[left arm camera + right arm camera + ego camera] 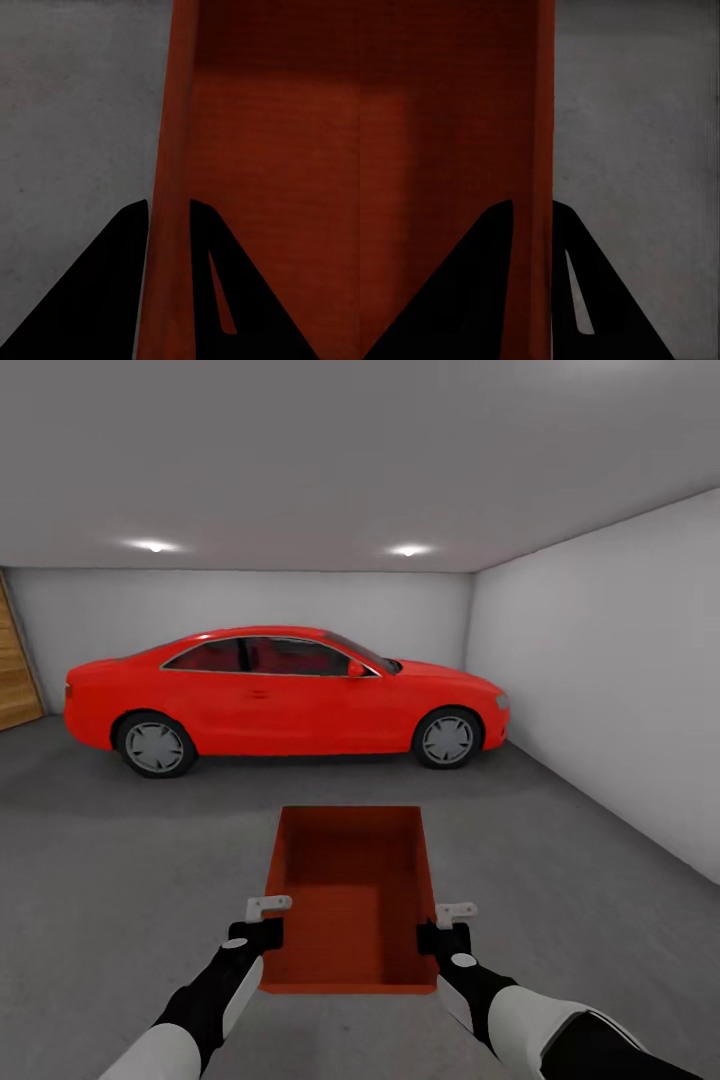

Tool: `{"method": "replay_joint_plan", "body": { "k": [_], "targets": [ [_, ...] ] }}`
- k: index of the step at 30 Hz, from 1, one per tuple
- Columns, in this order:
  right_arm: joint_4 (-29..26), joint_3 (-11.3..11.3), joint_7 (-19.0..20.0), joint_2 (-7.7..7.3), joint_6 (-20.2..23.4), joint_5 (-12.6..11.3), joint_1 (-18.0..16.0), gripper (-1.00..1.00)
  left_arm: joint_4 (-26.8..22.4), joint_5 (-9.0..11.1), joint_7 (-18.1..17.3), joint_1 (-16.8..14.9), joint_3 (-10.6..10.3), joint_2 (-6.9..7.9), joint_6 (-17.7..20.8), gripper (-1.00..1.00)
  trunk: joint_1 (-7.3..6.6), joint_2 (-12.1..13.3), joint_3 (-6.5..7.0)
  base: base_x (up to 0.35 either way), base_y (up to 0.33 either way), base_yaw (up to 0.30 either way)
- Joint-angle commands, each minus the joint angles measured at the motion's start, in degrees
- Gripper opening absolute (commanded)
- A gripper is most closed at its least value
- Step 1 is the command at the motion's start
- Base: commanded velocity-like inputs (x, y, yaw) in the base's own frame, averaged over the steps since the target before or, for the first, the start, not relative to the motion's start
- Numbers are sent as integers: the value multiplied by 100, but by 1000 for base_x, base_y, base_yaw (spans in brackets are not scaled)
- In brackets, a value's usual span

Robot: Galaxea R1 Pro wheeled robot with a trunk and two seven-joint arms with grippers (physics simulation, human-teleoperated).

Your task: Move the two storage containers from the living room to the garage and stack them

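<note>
I am in the garage, facing a red car. One orange-red storage container hangs in front of me above the dark grey concrete floor, held level between both arms. My left gripper is shut on its left wall, one black finger on each side of the thin rim. On the opposite side, my right gripper is shut on the right wall in the same way. The tray is open-topped and holds nothing. The second container is out of view.
The red car stands crosswise several steps ahead, nose to the right. A white wall runs along the right side. A slatted light-wood door shows at the far left. Bare concrete lies between me and the car.
</note>
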Motion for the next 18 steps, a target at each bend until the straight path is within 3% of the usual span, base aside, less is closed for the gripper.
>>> {"method": "replay_joint_plan", "body": {
  "k": [1,18],
  "targets": [
    [7,-9,-22,-18,-41,-109,-5,-100,-17,-31,265,-5,34,11,47,-100,5,-9,-10,321,66,-281],
    [7,-9,-20,-18,-42,-109,-5,-100,-13,-30,264,-5,38,9,49,-100,5,-9,-10,321,82,-281]
  ]
}}
